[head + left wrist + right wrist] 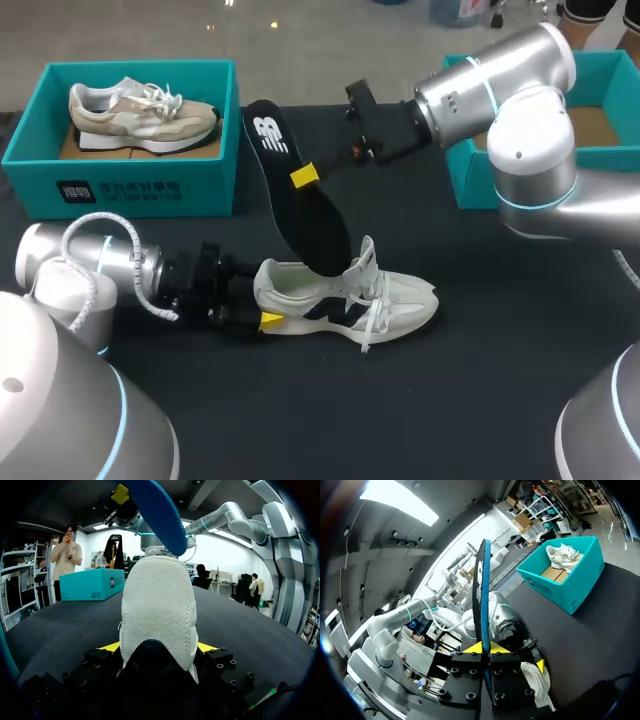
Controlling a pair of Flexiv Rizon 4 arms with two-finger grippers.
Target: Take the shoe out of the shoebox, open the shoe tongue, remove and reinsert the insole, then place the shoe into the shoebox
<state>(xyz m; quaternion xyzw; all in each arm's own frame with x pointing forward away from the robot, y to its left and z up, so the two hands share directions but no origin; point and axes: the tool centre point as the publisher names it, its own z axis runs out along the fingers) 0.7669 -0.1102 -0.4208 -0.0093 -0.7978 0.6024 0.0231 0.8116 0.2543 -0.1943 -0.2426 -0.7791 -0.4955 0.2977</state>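
A white shoe (345, 300) lies on its sole on the black table, toe to the right. My left gripper (262, 318) grips its heel (157, 610) from both sides, with a yellow fingertip (111, 646) against each flank. My right gripper (305, 175) is shut on a black insole (300, 200) with a blue underside (152, 510). The insole slants down, and its lower end is in the air above the shoe's opening behind the raised tongue (365, 258). In the right wrist view the insole (482, 590) stands edge-on between the fingers of that gripper (485, 649), with the shoe (537, 680) below.
A teal shoebox (120, 185) at the back left holds a second, beige shoe (140, 112). Another teal box (600, 125) stands at the back right, partly behind my right arm (520, 110). Bare black table lies in front of the shoe.
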